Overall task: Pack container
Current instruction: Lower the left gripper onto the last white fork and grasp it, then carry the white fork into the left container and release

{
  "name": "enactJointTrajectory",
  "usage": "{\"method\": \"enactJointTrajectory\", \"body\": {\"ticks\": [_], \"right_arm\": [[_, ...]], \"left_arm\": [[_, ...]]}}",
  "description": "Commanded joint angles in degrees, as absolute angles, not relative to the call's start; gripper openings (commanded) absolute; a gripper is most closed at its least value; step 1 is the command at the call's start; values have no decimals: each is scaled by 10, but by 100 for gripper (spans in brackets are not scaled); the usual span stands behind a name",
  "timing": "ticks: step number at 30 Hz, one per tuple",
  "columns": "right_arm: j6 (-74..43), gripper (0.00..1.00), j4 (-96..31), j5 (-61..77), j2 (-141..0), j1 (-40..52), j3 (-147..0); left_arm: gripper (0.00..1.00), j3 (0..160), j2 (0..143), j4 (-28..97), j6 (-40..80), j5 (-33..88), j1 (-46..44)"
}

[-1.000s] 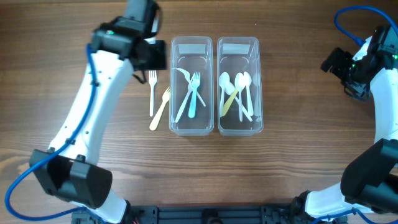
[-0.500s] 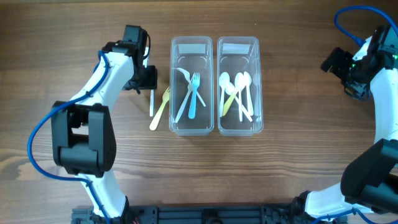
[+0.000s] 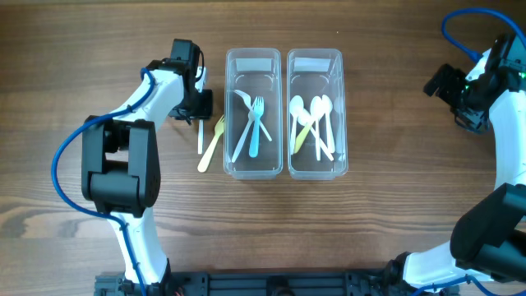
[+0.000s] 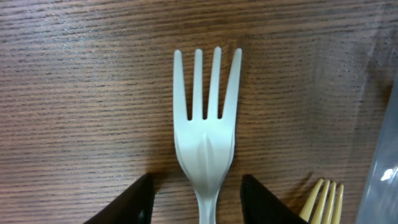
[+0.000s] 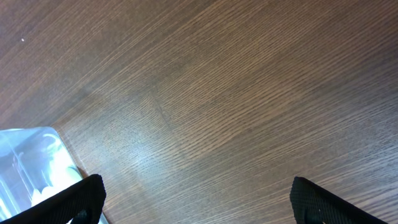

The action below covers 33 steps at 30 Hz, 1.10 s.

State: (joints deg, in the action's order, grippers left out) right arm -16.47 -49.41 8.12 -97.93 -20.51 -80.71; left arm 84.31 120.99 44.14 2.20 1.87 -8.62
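A white fork (image 3: pixel 200 136) and a yellow fork (image 3: pixel 212 145) lie on the table left of two clear containers. The left container (image 3: pixel 253 59) holds several forks, the right container (image 3: pixel 316 59) several spoons. My left gripper (image 3: pixel 197 109) is low over the white fork's head. In the left wrist view its open fingers (image 4: pixel 196 178) straddle the neck of the white fork (image 4: pixel 207 124) without closing on it, and the yellow fork's tines (image 4: pixel 324 199) show at the lower right. My right gripper (image 3: pixel 441 82) is open and empty at the far right (image 5: pixel 198 182).
The left container's wall (image 4: pixel 388 180) stands close to the right of the left gripper. A corner of the right container (image 5: pixel 28 158) shows in the right wrist view. Bare wooden table lies around both containers.
My left arm has come down from beside the left container's far corner to the white fork, its fingers now on either side of the fork's neck. The right arm has not moved.
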Motion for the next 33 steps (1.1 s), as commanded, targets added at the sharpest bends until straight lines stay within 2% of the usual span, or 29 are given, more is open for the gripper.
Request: {"method": "enactJointTrajectory", "body": {"ticks": [1,3,7,8,9,10,16,19,22,25,26,28,30,32,33], "right_arm": [[-167,95,-496,88,-983,-204,-802],[-167,95,-496,88,-983,-204,-802],[-167,95,-496,88,-983,-204,-802],[-167,95,-496,88,-983,-204,-802],[-167,95,-496,88,-983,-204,-802],[-167,95,-496,88,-983,-204,-802],[-167,95,-496,88,-983,-204,-802],[-167,95,-496,88,-983,-204,-802],[-167,95,-496,88,-983,-204,-802],[-167,95,-495,88,-983,-204,-802],[-167,95,-495,88,-983,-204,-802],[-167,95,-495,88,-983,-204,-802],[-167,95,-495,88,-983,-204,-802],[-167,95,-495,88,-983,-204,-802],[-167,95,-496,88,-983,-204,-802]], "left_arm": [[31,842,1236,444,17,32,-88],[22,842,1233,446,17,32,-88],[20,860,1210,484,17,29,-88],[16,874,1200,502,17,29,-87],[6,893,1188,523,17,30,-87],[4,909,1178,540,18,30,-87],[4,997,1081,616,39,59,-96],[4,997,1034,625,39,128,-126],[4,996,1028,633,39,138,-175],[9,987,1053,615,39,108,-229],[14,985,1060,610,39,95,-239],[38,981,1092,600,39,67,-265],[48,981,1122,590,39,65,-274],[46,981,1145,580,39,65,-275],[38,981,1150,576,39,65,-275]]}}
